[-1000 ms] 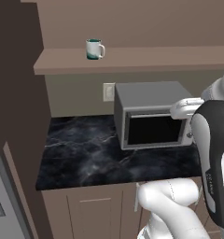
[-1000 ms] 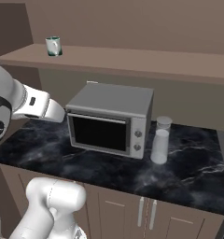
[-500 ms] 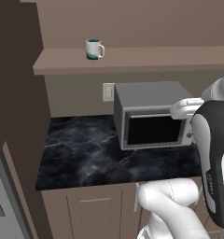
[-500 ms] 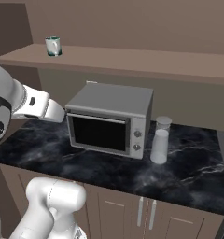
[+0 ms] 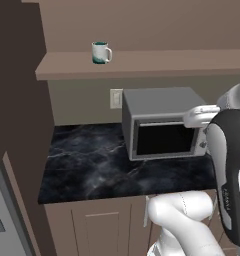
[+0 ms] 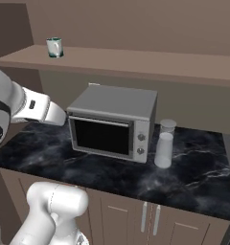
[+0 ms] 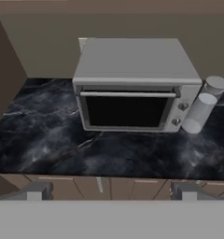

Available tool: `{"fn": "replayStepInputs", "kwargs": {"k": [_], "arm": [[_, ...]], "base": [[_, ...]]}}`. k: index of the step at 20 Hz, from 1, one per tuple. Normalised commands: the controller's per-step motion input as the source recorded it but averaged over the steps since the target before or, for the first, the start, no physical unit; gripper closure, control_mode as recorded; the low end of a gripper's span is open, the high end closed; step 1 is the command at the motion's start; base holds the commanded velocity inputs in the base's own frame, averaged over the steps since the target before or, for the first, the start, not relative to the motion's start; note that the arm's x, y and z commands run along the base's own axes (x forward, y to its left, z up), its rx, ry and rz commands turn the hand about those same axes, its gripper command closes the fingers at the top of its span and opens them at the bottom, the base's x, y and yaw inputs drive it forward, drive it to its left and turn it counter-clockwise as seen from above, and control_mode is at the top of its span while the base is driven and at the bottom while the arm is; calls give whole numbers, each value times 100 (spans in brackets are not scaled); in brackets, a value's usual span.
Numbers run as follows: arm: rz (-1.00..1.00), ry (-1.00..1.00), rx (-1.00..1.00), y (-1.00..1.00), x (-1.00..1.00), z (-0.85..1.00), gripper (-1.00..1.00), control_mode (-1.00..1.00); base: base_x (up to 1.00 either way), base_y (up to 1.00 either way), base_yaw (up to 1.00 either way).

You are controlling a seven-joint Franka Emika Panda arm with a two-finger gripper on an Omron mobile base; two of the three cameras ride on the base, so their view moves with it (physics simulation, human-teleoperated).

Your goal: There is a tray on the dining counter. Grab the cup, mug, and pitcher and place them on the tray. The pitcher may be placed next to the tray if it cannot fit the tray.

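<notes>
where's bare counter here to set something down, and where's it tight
Bare patches: the black counter between the left wall and the oven, and the strip in front of the oven. Right of the oven is tight: a clear pitcher stands against it. The shelf is bare right of the mug.

Before me, item by item:

- Toaster oven [image 7: 135, 86]: grey metal box, dark glass door, handle bar along the door's top, two knobs at its right; stands on the counter against the back wall.
- Counter [image 5: 92, 165]: black marble top with white veins, over beige cabinets [image 6: 131, 217].
- Pale translucent pitcher [image 6: 164, 149]: upright, just beside the oven's right side.
- Wall outlet [image 5: 115, 98]: white plate, left of the oven.
- Shelf [image 6: 136, 62]: long brown board above the oven.
</notes>
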Motion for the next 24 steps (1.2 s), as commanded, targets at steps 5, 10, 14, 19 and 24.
{"fn": "replayStepInputs", "kwargs": {"k": [5, 10, 14, 19, 24], "arm": [[1, -16, 0, 0, -24, 7, -100, -100], [0, -15, 0, 0, -18, 19, -100, -100], [0, -11, 0, -1, -9, 24, -100, -100], [1, -2, 0, 0, -7, 38, -100, -100], [12, -3, 0, 0, -9, 42, -100, -100]], "base": [[0, 0, 0], [0, 0, 0], [0, 0, 0], [0, 0, 0], [0, 0, 0]]}}
